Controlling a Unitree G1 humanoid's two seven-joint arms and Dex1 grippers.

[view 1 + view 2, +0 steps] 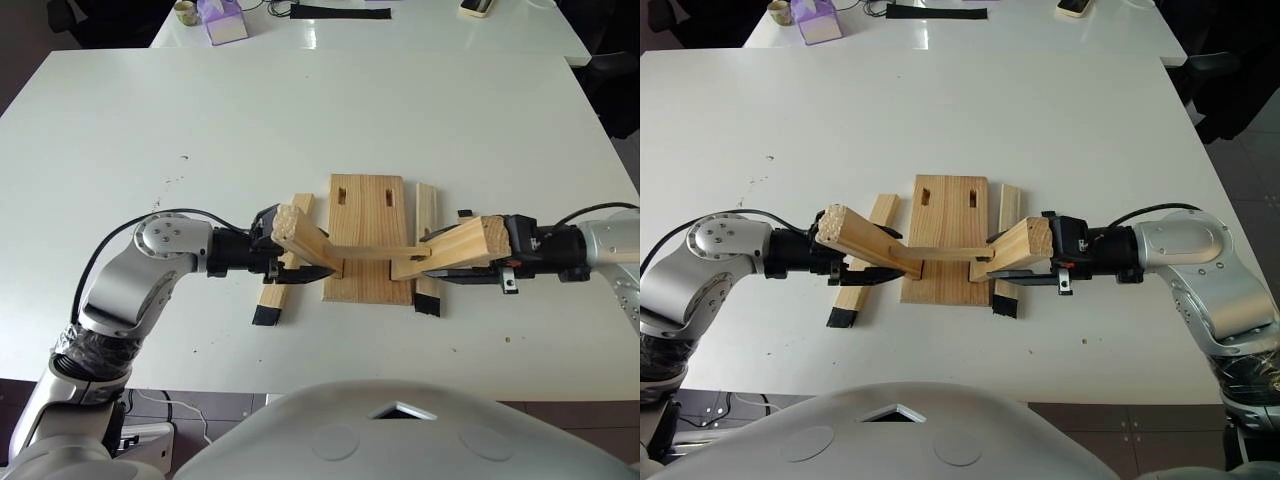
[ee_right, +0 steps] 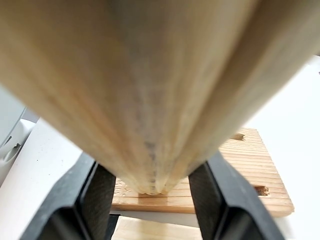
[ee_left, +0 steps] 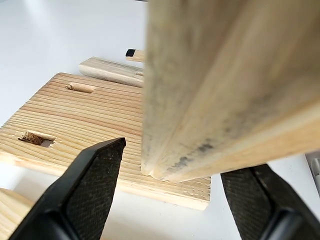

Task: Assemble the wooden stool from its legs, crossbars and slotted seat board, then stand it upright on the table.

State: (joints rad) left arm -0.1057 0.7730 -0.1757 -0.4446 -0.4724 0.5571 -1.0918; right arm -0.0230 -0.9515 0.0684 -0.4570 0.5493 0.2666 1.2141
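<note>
Left jaws clench the left leg [image 1: 305, 238]; right jaws clench the right leg [image 1: 460, 245]. Between the jaws, a crossbar [image 1: 378, 251] joins both legs, above the board [image 1: 366, 210].

The left gripper [image 1: 862, 271] and right gripper [image 1: 1012, 272] are holding the left leg [image 1: 853, 234] and right leg [image 1: 1020, 243], bridged by a crossbar [image 1: 945, 254], above the slotted seat board [image 1: 950, 205].

Stretched in level from the tabletop's left and right edges near its front, facing each other, left gripper [image 1: 312, 266] clamped on left leg [image 1: 300, 236], right gripper [image 1: 440, 268] on right leg [image 1: 466, 243].
</note>
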